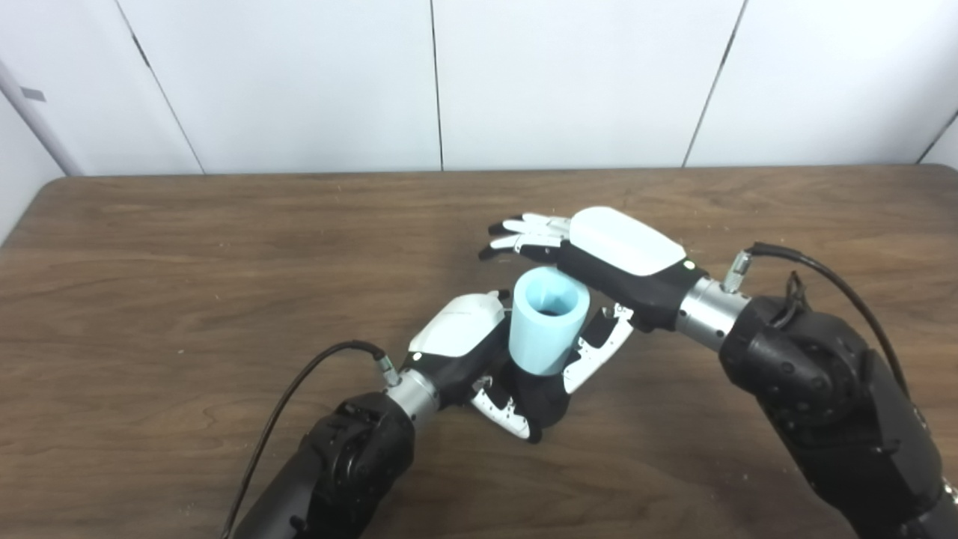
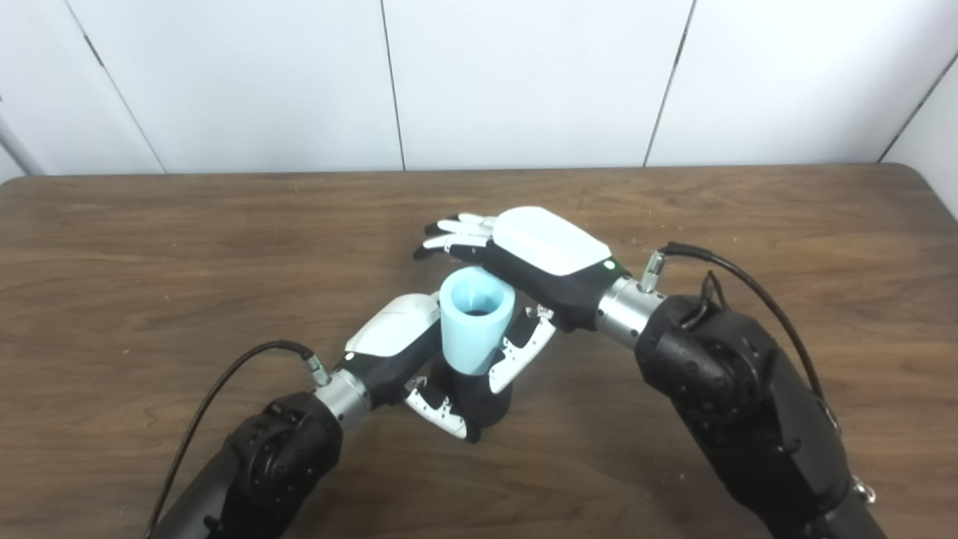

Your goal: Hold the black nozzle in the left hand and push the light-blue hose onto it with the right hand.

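Black forearms fill the bottom corners, each trailing a thin black cable, and both reach inward to meet over the middle of the brown wood-grain tabletop [image 1: 150,247]. White wall panels with dark seams stand behind the far edge.

On the left, the left robot hand [image 1: 479,352] lies low over the tabletop with its white back plate up, its fingers wrapped around the black nozzle [image 1: 542,400], clamped on it. Only the nozzle's dark lower body shows, below the hose and between the fingers; a white thumb crosses just in front of it.

At the centre, the light-blue hose [image 1: 546,322] stands nearly upright on the nozzle, a short, thick tube with its open mouth facing up and a dark hollow inside.

To the right, the right robot hand [image 1: 599,262] comes in higher, palm down, tilted toward the left. Its fingers [image 1: 524,232] stretch out flat and apart beyond the hose's rim, gripping nothing, while its white thumb [image 1: 599,348] hangs down against the right side of the hose.
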Available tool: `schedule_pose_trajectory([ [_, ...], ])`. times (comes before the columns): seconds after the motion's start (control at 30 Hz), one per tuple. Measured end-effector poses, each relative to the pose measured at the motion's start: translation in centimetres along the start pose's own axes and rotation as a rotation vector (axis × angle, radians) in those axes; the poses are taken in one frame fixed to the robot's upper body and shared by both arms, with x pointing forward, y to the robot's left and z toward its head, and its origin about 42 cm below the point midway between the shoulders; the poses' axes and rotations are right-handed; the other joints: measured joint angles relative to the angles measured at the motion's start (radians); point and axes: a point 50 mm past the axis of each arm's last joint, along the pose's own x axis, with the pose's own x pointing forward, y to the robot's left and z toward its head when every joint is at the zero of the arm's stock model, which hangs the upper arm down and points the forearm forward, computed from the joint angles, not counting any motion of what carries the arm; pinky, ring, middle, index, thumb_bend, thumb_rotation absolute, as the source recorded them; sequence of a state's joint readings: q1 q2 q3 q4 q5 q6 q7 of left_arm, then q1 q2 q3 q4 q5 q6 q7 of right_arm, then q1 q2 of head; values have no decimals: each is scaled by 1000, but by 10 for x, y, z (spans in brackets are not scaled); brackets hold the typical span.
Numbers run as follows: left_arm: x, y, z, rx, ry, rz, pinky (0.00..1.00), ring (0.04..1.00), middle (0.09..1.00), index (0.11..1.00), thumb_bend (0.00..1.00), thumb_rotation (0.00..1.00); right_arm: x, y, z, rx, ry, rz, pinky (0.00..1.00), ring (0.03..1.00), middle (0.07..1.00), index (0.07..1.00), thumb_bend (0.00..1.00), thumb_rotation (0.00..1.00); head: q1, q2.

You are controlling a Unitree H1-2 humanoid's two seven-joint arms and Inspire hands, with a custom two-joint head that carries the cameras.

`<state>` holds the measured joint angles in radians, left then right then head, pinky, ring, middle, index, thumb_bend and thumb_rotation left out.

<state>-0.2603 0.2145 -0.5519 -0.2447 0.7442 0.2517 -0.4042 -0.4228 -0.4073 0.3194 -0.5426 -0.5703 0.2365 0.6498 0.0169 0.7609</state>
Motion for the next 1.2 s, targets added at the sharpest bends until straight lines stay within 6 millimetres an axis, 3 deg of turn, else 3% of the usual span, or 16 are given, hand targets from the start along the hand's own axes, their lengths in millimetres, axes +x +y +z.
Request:
schedule_pose_trajectory([
  [0.23, 0, -1, 1, 4, -1, -1, 1000, 714, 506, 476, 520, 0, -10, -20, 4, 24, -35, -66, 1000, 1000, 1000, 925, 932, 379, 3, 0],
  [0.5, 0, -1, 1, 8, -3, -2, 1000, 714, 507, 475, 520, 0, -23, -40, 12, 19, -74, -149, 970, 995, 982, 918, 894, 524, 3, -3],
  [0.63, 1, -1, 2, 8, -4, -3, 1000, 714, 506, 476, 520, 0, -29, -44, 16, 5, -84, -175, 967, 984, 973, 911, 861, 632, -1, -5],
  [0.77, 1, -1, 2, 7, -5, -3, 1000, 714, 506, 476, 520, 0, -42, -45, 30, -36, -127, -201, 967, 963, 954, 911, 738, 822, -2, -5],
  [0.9, 0, -1, 1, 6, -7, -3, 1000, 716, 506, 476, 520, 0, -51, -38, 29, -60, -128, -157, 993, 969, 951, 914, 662, 980, -3, -5],
  [1.2, 0, -1, 1, 2, -14, -8, 1000, 759, 506, 476, 520, 0, -63, -34, 28, -83, -117, -55, 1000, 1000, 975, 936, 689, 1000, -3, -5],
])
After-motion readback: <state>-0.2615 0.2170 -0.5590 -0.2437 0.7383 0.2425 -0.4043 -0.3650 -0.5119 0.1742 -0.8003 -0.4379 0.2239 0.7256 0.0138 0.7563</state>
